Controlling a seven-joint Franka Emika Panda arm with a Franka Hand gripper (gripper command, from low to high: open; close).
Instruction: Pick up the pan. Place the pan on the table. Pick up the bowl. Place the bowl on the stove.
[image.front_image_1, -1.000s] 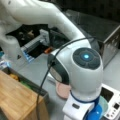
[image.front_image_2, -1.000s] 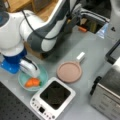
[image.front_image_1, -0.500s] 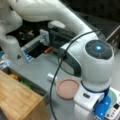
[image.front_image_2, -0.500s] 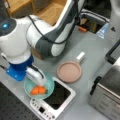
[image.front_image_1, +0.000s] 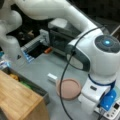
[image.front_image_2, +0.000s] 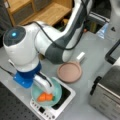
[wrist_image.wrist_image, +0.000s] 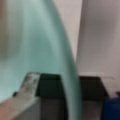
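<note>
In both front views the dusty-pink pan (image.front_image_1: 68, 88) (image.front_image_2: 69, 72) lies flat on the grey table (image.front_image_1: 40, 67) (image.front_image_2: 95, 62), its white handle pointing away from the stove. The light-teal bowl (image.front_image_2: 50, 96), with orange food in it, is over the dark plate of the white stove (image.front_image_2: 66, 101) (image.front_image_1: 112, 111). My gripper (image.front_image_2: 46, 86) is shut on the bowl's rim, one finger reaching inside. The wrist view shows the bowl's teal wall (wrist_image.wrist_image: 45, 50) up close beside a metal finger (wrist_image.wrist_image: 27, 85). In the front view from behind the arm, the wrist hides the bowl and the gripper.
A silver toaster oven (image.front_image_2: 107, 92) stands right of the stove, close to the pan. A light wooden block (image.front_image_1: 17, 100) and a grey bin (image.front_image_1: 37, 87) with small items sit at a front view's lower left. Wooden shelves (image.front_image_2: 37, 10) run along the far side.
My gripper has carried the bowl from the table beside the stove rightward until it is over the stove's dark plate. The pan has stayed where it lies.
</note>
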